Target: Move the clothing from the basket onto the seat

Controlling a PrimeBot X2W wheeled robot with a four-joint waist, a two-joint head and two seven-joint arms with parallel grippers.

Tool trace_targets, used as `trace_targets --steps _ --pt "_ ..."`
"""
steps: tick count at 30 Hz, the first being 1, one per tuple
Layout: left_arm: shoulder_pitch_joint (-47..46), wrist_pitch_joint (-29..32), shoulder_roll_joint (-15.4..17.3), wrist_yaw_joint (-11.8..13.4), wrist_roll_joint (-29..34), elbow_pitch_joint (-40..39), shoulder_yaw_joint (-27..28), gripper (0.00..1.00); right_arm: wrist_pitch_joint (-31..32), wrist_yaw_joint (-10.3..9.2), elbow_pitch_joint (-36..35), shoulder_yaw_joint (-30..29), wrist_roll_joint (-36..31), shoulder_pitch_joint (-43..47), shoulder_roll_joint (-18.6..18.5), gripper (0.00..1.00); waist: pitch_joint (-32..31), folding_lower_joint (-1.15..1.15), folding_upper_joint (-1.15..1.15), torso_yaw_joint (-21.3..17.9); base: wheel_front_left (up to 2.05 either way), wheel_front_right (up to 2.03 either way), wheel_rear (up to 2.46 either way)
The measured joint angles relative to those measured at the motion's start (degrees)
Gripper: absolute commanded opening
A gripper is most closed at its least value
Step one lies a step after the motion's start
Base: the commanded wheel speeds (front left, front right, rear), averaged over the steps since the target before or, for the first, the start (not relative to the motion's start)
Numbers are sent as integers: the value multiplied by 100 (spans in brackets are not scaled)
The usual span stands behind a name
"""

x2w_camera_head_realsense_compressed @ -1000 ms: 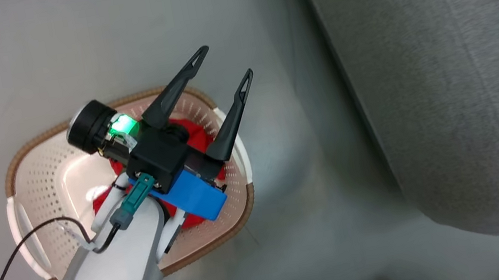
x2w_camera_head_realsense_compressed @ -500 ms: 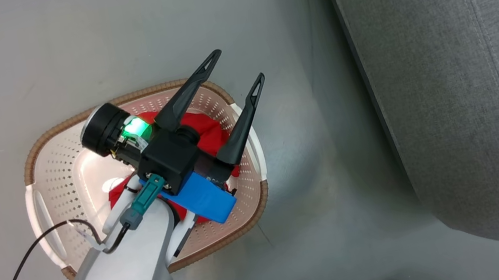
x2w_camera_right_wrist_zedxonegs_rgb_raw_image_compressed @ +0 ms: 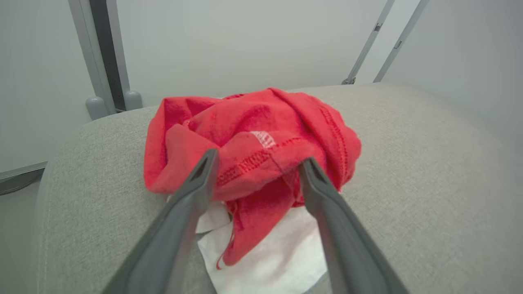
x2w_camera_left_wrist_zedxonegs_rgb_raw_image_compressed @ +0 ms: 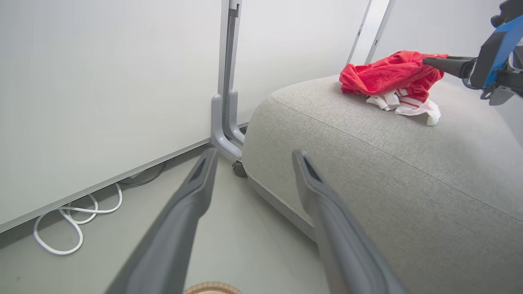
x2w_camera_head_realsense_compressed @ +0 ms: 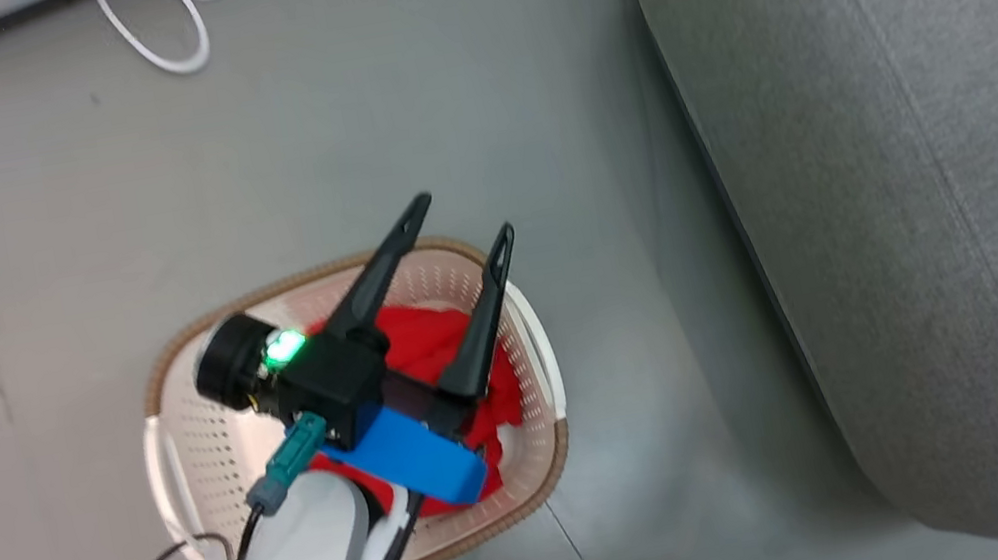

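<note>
— Two heaps of red, am I right? Where does the clothing (x2w_camera_head_realsense_compressed: 433, 342) lie?

— Yes, two. One heap lies in the basket (x2w_camera_head_realsense_compressed: 202, 441), at seven o'clock in the head view. The other lies on the seat (x2w_camera_head_realsense_compressed: 902, 202), up at two o'clock in that view. There a red garment (x2w_camera_right_wrist_zedxonegs_rgb_raw_image_compressed: 253, 130) lies on a white striped piece (x2w_camera_left_wrist_zedxonegs_rgb_raw_image_compressed: 408, 107).

— And the left gripper (x2w_camera_head_realsense_compressed: 465, 215)?

— It hangs above the basket with its jaws spread wide and nothing between them, pointing toward one o'clock.

— The right gripper (x2w_camera_right_wrist_zedxonegs_rgb_raw_image_compressed: 258, 159)?

— It is low at the heap on the seat, its jaws spread. Red cloth lies between the tips. I cannot tell whether they touch it.

— Anything else on the floor (x2w_camera_head_realsense_compressed: 331, 125)?

— A white cable (x2w_camera_head_realsense_compressed: 164, 32) loops at eleven o'clock in the head view, well apart from the basket.
</note>
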Motion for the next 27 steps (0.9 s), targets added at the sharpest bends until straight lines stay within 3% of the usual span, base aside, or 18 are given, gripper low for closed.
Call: trace_targets --steps 12,20,27 --pt "1202 0 -199 7 -102 175 687 100 102 0 -1001 528 114 1775 319 100 -1459 -2 0 385 0 0 0" --pt "1992 0 -266 69 -110 278 1373 100 327 0 -2579 1149 478 3075 1085 100 -2246 -1 0 796 0 0 0" --pt "2396 0 -270 109 -42 298 1920 100 575 0 -3493 1720 555 3923 1465 100 -2550 0 0 1048 0 0 0"
